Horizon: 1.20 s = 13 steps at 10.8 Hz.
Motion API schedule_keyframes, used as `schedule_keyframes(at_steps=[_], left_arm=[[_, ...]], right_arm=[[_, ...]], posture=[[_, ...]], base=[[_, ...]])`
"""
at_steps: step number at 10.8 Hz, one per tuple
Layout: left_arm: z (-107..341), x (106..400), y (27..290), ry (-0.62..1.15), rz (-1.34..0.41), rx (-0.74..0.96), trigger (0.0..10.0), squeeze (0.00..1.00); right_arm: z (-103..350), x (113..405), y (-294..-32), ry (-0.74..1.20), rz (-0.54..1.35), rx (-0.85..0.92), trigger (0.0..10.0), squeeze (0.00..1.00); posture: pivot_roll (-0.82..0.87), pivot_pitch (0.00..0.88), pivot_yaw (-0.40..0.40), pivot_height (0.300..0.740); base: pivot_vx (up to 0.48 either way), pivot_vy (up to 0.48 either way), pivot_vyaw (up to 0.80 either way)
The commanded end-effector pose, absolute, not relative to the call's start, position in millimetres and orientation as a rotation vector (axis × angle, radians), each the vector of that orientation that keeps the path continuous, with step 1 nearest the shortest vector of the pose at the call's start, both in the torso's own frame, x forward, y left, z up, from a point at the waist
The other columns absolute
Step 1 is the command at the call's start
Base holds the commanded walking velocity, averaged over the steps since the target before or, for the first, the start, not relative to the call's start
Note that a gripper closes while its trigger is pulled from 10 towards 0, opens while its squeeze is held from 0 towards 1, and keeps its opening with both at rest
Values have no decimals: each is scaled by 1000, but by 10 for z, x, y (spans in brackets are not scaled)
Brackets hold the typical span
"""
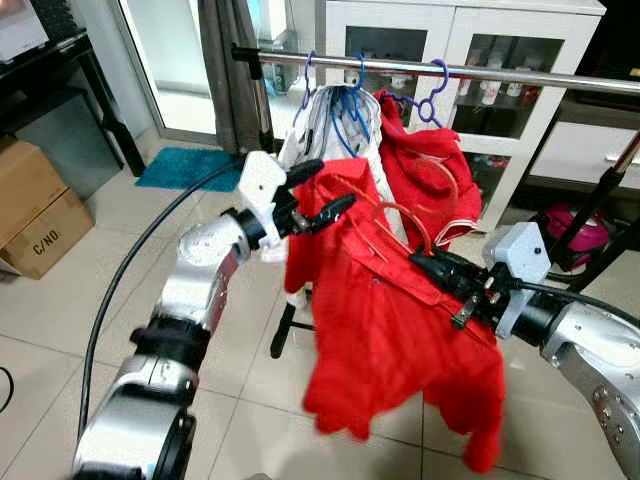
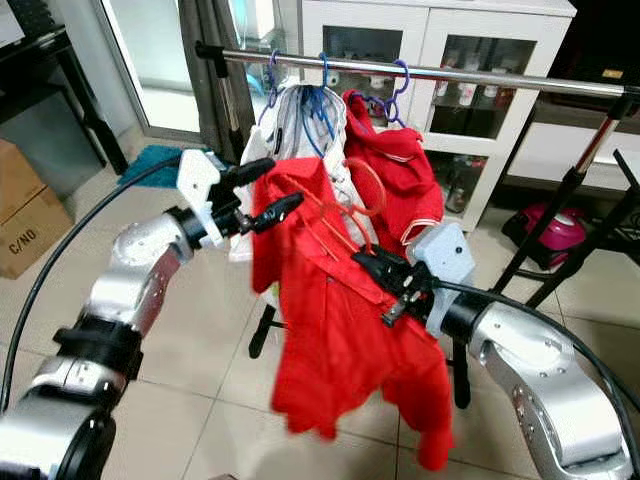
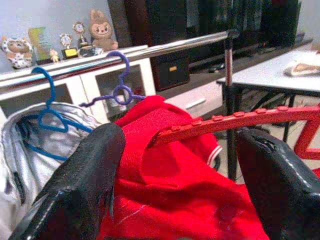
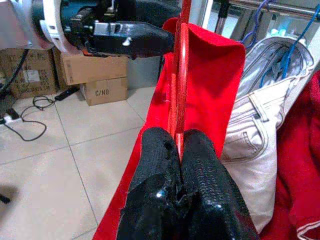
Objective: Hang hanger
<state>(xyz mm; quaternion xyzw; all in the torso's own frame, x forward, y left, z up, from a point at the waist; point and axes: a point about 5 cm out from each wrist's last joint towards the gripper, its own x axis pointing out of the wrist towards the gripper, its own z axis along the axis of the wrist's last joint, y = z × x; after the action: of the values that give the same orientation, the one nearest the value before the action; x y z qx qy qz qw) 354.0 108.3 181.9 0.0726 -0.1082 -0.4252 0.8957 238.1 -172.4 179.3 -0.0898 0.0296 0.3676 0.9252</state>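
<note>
A red shirt [image 1: 390,340] hangs on a red plastic hanger [image 1: 405,215], held in the air just in front of and below the silver rail [image 1: 520,75]. My right gripper [image 1: 435,265] is shut on the hanger near its neck; in the right wrist view the fingers [image 4: 160,150] pinch the hanger [image 4: 181,75]. My left gripper [image 1: 318,190] is at the shirt's left shoulder, its fingers spread above and below it. In the left wrist view the hanger arm [image 3: 240,120] runs between the wide-apart fingers [image 3: 95,165]. The hanger's hook is below the rail, not on it.
On the rail hang a silver-white garment [image 1: 325,125] on blue hangers [image 1: 350,95] and a red garment [image 1: 425,165] on a purple hanger. A white cabinet [image 1: 470,40] stands behind. Cardboard boxes [image 1: 35,215] and a teal mat [image 1: 185,165] lie on the tiled floor at left.
</note>
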Motion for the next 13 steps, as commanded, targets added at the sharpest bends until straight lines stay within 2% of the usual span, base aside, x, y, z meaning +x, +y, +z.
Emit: schedule_keyframes(at_steps=[1, 2, 4, 5, 8, 13], left_arm=[[1833, 3554, 1078, -228, -883, 195, 4431, 0], [1886, 3537, 1059, -293, -878, 233, 0, 0], [1856, 3499, 1036, -342, -883, 280, 0, 0], [1760, 3458, 1035, -312, -918, 319, 0, 0], [1766, 3406, 1136, -435, -803, 431, 0, 0], [1746, 3475, 1231, -453, -648, 479, 0, 0]], right_arm=[[1912, 2368, -1679, -6, 771, -197, 10000, 0], [1909, 2369, -1685, -8, 763, -191, 10000, 0], [1902, 2363, -1694, -4, 756, -183, 10000, 0], [1899, 2359, -1705, -1, 747, -177, 10000, 0], [1918, 2378, -1743, -9, 730, -138, 10000, 0], [1933, 2388, -1740, -8, 756, -118, 10000, 0]], posture=[[-238, 0, 99, 740], [-238, 0, 100, 740], [-236, 0, 99, 740], [-235, 0, 102, 740], [-232, 0, 98, 740], [-229, 0, 84, 740]], base=[[0, 0, 0], [0, 0, 0], [0, 0, 0], [0, 0, 0], [0, 0, 0], [0, 0, 0]])
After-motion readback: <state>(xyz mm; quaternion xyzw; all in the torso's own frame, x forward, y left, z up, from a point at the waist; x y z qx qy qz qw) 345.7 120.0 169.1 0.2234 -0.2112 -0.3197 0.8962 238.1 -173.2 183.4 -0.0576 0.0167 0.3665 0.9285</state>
